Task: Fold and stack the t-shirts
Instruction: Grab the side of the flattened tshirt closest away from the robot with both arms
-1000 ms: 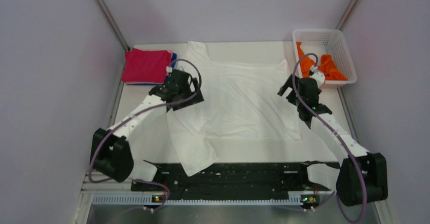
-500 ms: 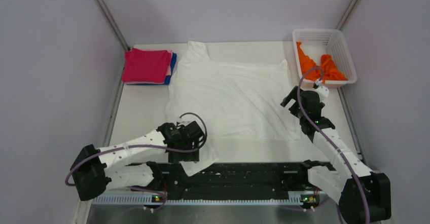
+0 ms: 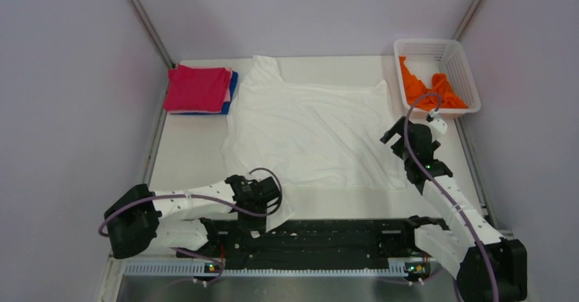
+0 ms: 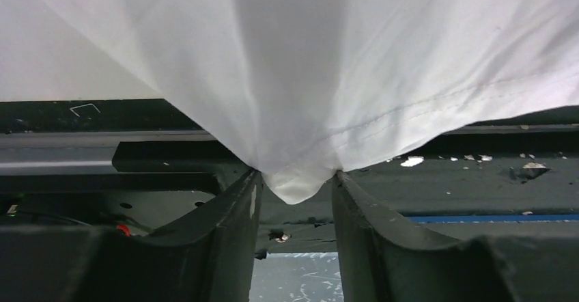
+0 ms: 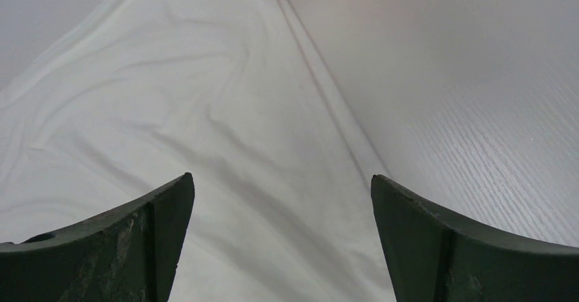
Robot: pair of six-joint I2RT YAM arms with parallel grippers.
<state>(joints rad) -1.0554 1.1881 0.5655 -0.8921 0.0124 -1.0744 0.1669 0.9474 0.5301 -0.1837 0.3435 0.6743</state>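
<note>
A large white t-shirt [image 3: 314, 131] lies spread on the table, its near-left sleeve hanging over the front edge. My left gripper [image 3: 270, 205] is low at that edge. In the left wrist view my left gripper [image 4: 295, 175] has its jaws pressed on both sides of a bunched tip of the white t-shirt [image 4: 307, 76]. My right gripper [image 3: 394, 136] hovers open over the shirt's right side, and in the right wrist view the right gripper [image 5: 281, 179] holds nothing. A folded magenta-red t-shirt [image 3: 196, 88] lies on a blue t-shirt [image 3: 233, 83] at the back left. An orange t-shirt [image 3: 437, 90] sits in the basket.
The white lattice basket [image 3: 437, 44] stands at the back right corner. A black rail [image 3: 341, 236] with the arm bases runs along the near edge, right under the hanging sleeve. Grey walls close in the table on three sides.
My left arm swung from the back left by the stack down to the near edge and its jaws closed in on the hanging sleeve. The right arm drew back slightly, still open.
</note>
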